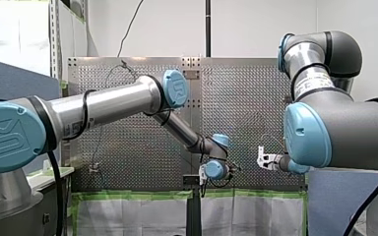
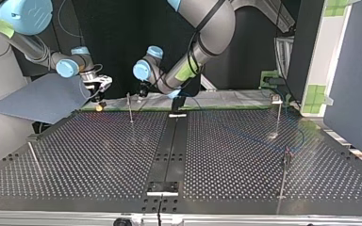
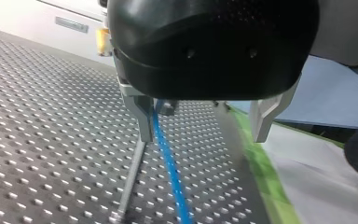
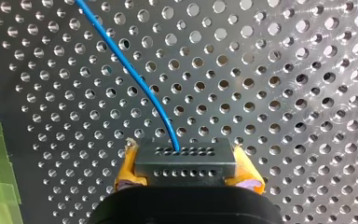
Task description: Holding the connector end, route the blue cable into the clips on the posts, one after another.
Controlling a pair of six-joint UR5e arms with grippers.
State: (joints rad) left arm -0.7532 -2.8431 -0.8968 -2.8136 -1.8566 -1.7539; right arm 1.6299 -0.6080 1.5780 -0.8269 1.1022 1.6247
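Note:
In the right wrist view my right gripper [image 4: 186,169] is shut with its yellow pads [image 4: 128,169] on a grey connector block [image 4: 185,154]. The blue cable [image 4: 121,63] leaves the block and curves away over the perforated table [image 4: 284,93]. In the left wrist view my left gripper [image 3: 204,123] stands open with its metal fingers [image 3: 144,116] wide apart. The blue cable [image 3: 170,168] runs down just inside one finger, ungripped, beside a thin post [image 3: 130,182] with a clip [image 3: 166,107] on top. The top view shows my right gripper [image 2: 99,96] and my left gripper [image 2: 141,92] at the far edge, either side of that post [image 2: 130,107].
Other thin posts stand at the top view's right [image 2: 278,115], near right [image 2: 284,174] and near left [image 2: 34,160]. A dark centre rail [image 2: 169,150] crosses the table. Green tape [image 3: 261,172] lines the far edge. A blue-grey board [image 2: 42,99] lies under my right arm.

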